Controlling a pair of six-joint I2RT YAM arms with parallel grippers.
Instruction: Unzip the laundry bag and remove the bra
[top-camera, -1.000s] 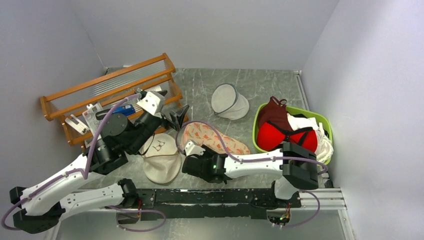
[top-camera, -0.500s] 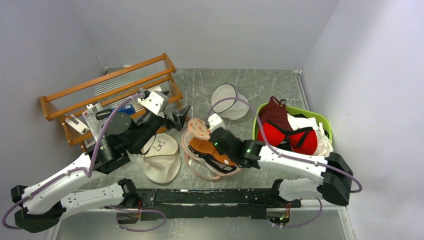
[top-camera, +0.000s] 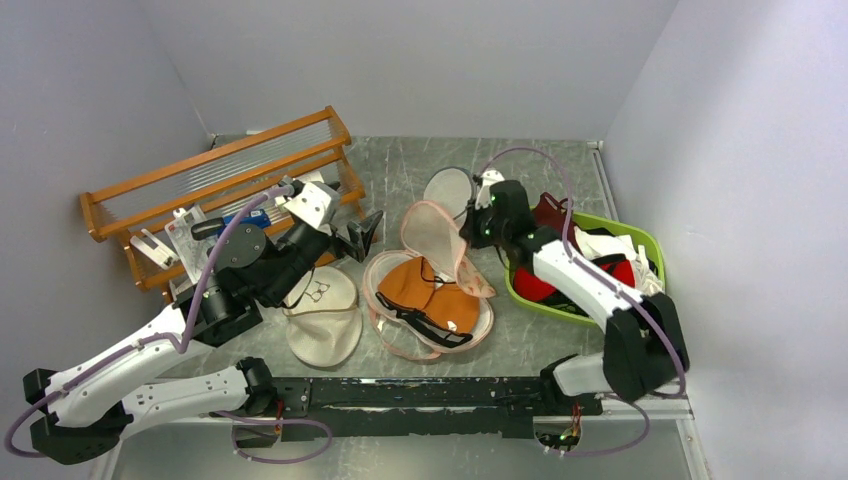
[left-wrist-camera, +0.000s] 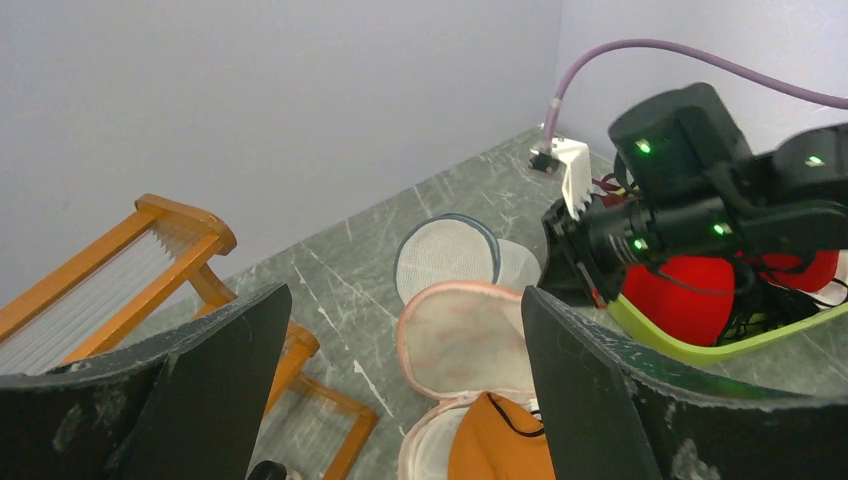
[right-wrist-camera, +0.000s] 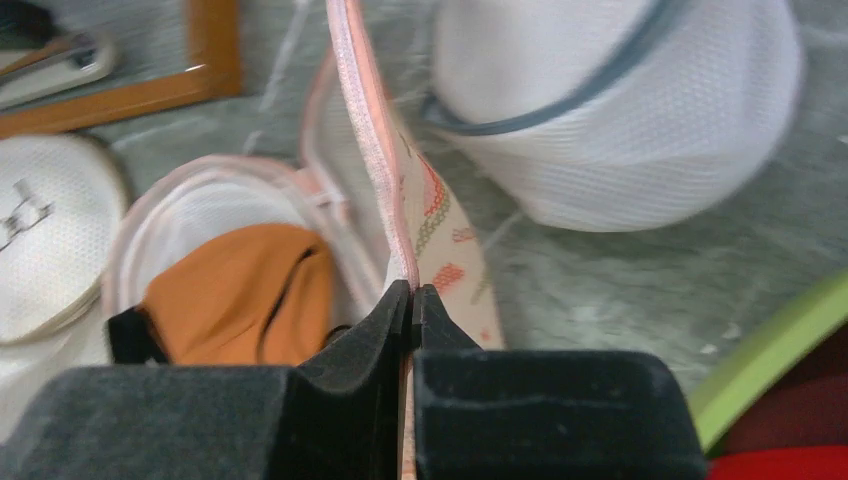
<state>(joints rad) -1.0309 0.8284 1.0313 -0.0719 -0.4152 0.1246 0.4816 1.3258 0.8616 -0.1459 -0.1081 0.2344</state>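
The laundry bag (top-camera: 385, 330) lies unzipped mid-table, its pink-rimmed lid (top-camera: 432, 232) lifted upright toward the back. Inside the lower half rests the orange bra (top-camera: 425, 292) with black trim. My right gripper (top-camera: 470, 232) is shut on the lid's zipper rim (right-wrist-camera: 365, 130), the pink edge pinched between the pads (right-wrist-camera: 440, 330), and the bra (right-wrist-camera: 240, 290) shows to its left. My left gripper (top-camera: 362, 232) hovers open left of the bag, nothing between its fingers (left-wrist-camera: 600, 400). From there, the lid (left-wrist-camera: 465, 335) and bra (left-wrist-camera: 500, 440) sit ahead.
A wooden rack (top-camera: 220, 180) stands at the back left. The cream mesh bag (top-camera: 322, 315) lies left of the laundry bag. The round white mesh pouch (top-camera: 448, 188) sits just behind the lid. A green basket (top-camera: 560, 308) with red garments (top-camera: 620, 272) stands at the right.
My right gripper has shut and swept from the front to the back right, drawing the bag's lid open and upright. The orange bra now shows. The left arm has barely moved.
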